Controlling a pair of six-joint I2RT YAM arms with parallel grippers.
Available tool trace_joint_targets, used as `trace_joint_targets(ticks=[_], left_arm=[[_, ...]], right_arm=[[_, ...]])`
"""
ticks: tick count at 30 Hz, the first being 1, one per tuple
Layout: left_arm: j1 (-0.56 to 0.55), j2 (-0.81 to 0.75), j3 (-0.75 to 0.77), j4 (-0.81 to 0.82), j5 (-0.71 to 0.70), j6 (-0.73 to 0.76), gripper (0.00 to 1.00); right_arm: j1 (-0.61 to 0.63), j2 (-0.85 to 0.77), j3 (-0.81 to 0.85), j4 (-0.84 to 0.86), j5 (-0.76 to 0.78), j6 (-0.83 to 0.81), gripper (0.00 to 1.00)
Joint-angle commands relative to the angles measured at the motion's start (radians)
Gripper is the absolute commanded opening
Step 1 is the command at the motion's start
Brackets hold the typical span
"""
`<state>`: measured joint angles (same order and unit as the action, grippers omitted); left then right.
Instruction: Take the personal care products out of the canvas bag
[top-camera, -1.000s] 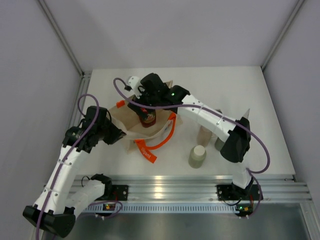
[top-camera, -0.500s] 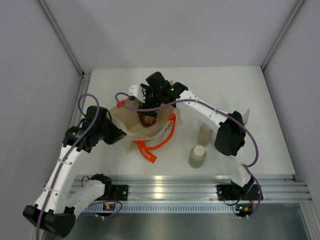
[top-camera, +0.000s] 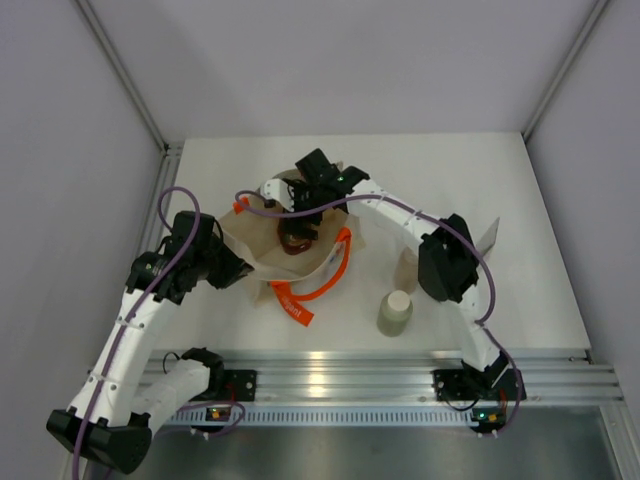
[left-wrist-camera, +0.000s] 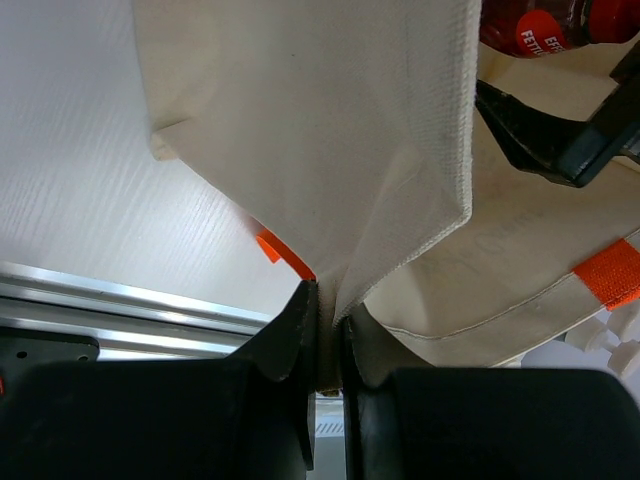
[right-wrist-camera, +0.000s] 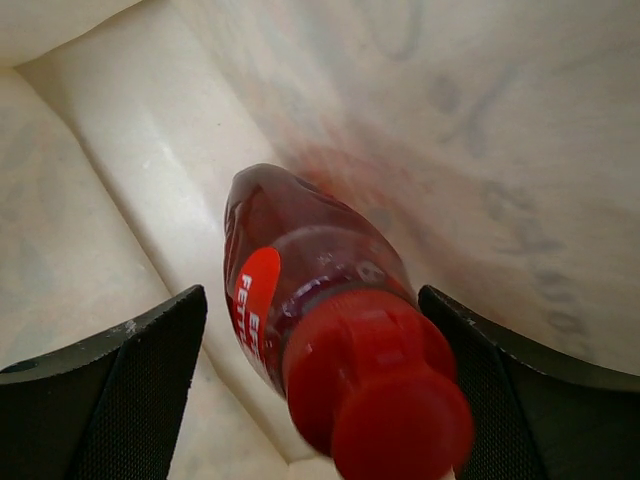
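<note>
The beige canvas bag (top-camera: 262, 245) with orange handles (top-camera: 335, 268) lies at the table's left middle, mouth open. My left gripper (top-camera: 240, 270) is shut on the bag's near-left edge, the cloth pinched between its jaws (left-wrist-camera: 328, 335). My right gripper (top-camera: 300, 222) is inside the bag's mouth, open, its fingers (right-wrist-camera: 110, 390) on either side of a dark red bottle with a red cap (right-wrist-camera: 330, 330), not closed on it. That bottle also shows from above (top-camera: 295, 241). A pale green bottle with a white cap (top-camera: 394, 312) and a tan bottle (top-camera: 407, 270) stand outside the bag to the right.
The right arm's elbow (top-camera: 445, 260) hangs over the tan bottle and hides part of it. A beige flat piece (top-camera: 490, 235) stands at the right. The aluminium rail (top-camera: 330, 375) runs along the near edge. Grey walls close in the left and right sides.
My right gripper has gone down into the bag's mouth and now straddles the red bottle. The right elbow swung left. My left gripper has kept its hold on the bag.
</note>
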<state>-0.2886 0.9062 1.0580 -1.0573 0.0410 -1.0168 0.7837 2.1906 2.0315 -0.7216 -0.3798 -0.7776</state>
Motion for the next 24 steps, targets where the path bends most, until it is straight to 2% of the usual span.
trace_joint_targets(ticks=[1,4,9,10,11,15,16,18,24], left_arm=[[0.003,0.013,-0.018,0.003,0.014,0.026,0.0],[0.005,0.013,-0.021,0.005,0.02,0.024,0.0],[0.003,0.008,-0.026,0.003,0.022,0.02,0.0],[0.003,0.008,-0.029,0.003,0.022,0.018,0.0],[0.005,0.007,-0.032,0.003,0.023,0.018,0.0],[0.003,0.0,-0.036,0.003,0.022,0.012,0.0],[0.003,0.0,-0.038,0.003,0.023,0.011,0.0],[0.003,0.002,-0.038,0.005,0.022,0.011,0.0],[0.003,0.008,-0.03,0.005,0.013,0.007,0.0]], right_arm=[[-0.012,0.02,0.044,0.028,-0.103,-0.032,0.83],[-0.012,0.035,0.047,0.042,-0.12,-0.029,0.81],[-0.018,0.038,0.041,0.057,-0.157,-0.002,0.66],[-0.021,0.037,0.038,0.069,-0.163,0.001,0.49],[-0.023,0.029,0.032,0.082,-0.169,0.009,0.41],[-0.029,-0.003,-0.019,0.169,-0.183,0.067,0.21],[-0.035,-0.008,-0.02,0.18,-0.192,0.081,0.11],[-0.037,-0.014,-0.013,0.209,-0.206,0.127,0.0],[-0.04,-0.038,-0.019,0.241,-0.226,0.202,0.0]])
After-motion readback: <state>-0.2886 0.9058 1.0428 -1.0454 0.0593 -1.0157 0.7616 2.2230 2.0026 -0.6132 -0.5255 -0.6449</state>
